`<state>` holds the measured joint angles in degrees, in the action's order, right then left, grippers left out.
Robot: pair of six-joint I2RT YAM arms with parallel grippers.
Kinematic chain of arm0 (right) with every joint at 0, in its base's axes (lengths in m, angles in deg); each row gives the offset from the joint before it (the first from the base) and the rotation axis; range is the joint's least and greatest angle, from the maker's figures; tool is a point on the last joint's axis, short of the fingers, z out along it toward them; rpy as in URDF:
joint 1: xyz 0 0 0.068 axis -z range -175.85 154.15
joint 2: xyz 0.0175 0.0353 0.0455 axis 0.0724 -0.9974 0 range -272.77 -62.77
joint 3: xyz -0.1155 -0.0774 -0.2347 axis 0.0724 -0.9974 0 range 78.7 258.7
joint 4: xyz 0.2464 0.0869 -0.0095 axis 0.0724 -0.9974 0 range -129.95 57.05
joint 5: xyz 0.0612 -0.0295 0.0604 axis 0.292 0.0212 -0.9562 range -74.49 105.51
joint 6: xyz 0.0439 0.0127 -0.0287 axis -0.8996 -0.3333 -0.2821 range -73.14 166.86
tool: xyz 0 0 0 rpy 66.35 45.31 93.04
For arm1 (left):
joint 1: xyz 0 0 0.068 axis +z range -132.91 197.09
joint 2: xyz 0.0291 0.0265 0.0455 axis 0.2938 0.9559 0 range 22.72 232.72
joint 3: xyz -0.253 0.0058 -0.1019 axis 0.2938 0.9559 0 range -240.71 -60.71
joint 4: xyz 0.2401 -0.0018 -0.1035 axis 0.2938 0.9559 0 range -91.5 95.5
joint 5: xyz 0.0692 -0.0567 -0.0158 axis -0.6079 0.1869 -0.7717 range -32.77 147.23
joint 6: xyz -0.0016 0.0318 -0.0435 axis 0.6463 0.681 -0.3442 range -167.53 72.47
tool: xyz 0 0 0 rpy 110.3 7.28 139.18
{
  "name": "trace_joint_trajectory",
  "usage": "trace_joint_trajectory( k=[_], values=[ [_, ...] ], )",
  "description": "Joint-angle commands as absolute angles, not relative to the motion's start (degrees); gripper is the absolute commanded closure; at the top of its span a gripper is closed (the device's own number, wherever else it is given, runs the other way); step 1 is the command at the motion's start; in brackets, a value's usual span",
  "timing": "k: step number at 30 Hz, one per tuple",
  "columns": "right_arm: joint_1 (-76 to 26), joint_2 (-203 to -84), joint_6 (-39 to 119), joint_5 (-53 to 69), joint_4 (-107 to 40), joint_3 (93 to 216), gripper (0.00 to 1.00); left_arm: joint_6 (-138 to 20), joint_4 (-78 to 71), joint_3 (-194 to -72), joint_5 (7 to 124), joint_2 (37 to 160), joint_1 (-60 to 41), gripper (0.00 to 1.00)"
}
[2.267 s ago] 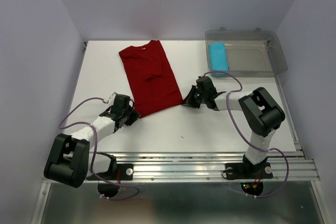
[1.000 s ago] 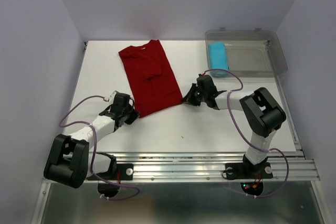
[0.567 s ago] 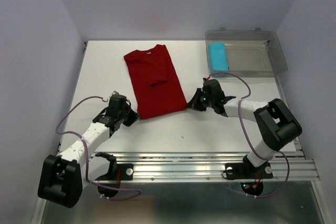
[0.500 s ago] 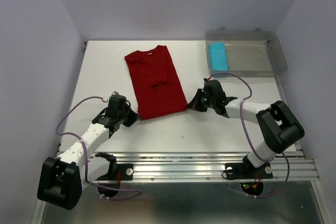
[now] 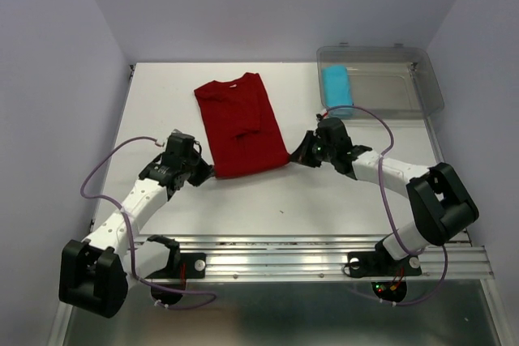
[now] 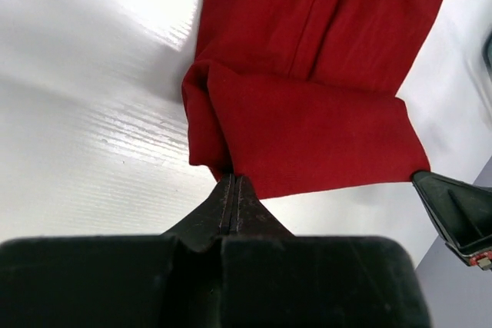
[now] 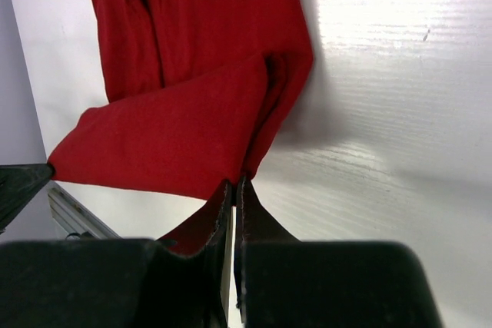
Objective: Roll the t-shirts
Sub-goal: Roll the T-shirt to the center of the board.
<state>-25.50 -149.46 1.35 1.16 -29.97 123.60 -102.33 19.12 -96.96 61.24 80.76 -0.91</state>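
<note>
Here left gripper (image 5: 208, 173) and right gripper (image 5: 295, 158) each clamp a near corner of the red t-shirt (image 5: 242, 123).

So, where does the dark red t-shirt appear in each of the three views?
Top external: the dark red t-shirt lies with its far part on the table and its near end held up, left of centre, collar far.
Left wrist: it fills the upper right, one hem corner in the left gripper.
Right wrist: it fills the upper left, the other corner in the right gripper.
Shared landmark: the near hem, pinched at both corners.
</note>
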Motion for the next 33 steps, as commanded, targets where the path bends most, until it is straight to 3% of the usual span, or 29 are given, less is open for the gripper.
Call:
trace_joint_trajectory(
  k=[1,33],
  values=[
    [-25.29,-149.87,3.00,3.55,-29.87,128.00,0.99,-100.44,20.91,-100.52,59.52,83.88,-1.11,1.00],
    [-23.71,-167.36,3.62,5.13,-29.96,146.11,0.99,-94.38,16.87,-115.37,59.08,105.85,4.60,1.00]
  ],
)
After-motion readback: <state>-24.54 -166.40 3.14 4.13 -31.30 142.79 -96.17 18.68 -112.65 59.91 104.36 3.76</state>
